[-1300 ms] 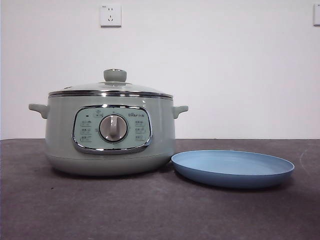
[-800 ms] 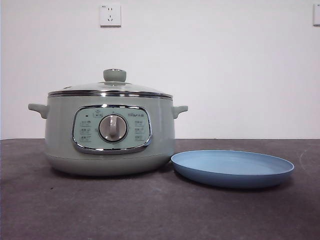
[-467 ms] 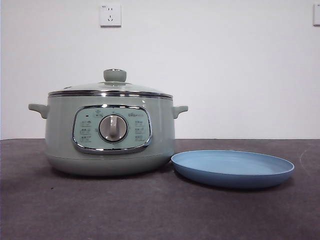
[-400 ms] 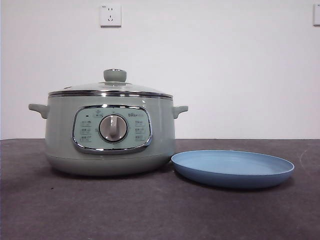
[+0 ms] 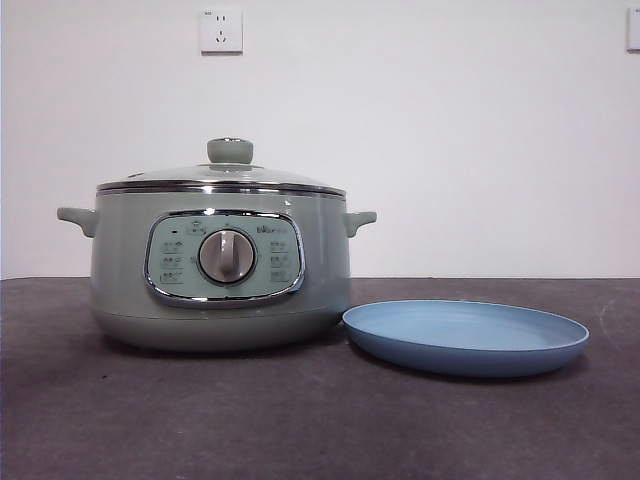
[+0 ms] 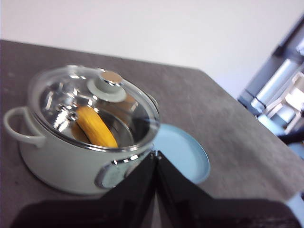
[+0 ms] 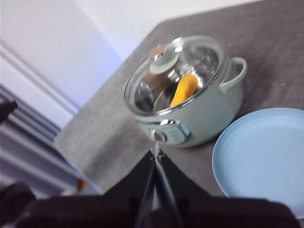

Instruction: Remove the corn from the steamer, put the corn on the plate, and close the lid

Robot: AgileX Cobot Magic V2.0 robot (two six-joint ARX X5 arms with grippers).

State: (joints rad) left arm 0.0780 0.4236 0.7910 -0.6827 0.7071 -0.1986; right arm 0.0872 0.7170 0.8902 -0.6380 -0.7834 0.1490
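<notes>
The sage-green steamer (image 5: pixel 220 270) stands left of centre on the dark table, with the glass lid (image 5: pixel 225 176) closed on it and its green knob (image 5: pixel 230 151) on top. The yellow corn (image 6: pixel 96 126) lies inside, seen through the lid in the left wrist view and in the right wrist view (image 7: pixel 184 89). The empty light-blue plate (image 5: pixel 465 336) lies just right of the steamer. My left gripper (image 6: pixel 156 155) is shut and empty, held high above the table short of the steamer. My right gripper (image 7: pixel 156 153) is shut and empty, also high and apart. Neither shows in the front view.
The table (image 5: pixel 300 420) is dark grey with a white wall behind. A wall socket (image 5: pixel 221 30) sits above the steamer. The table's far edge and some furniture (image 6: pixel 285 95) show in the left wrist view.
</notes>
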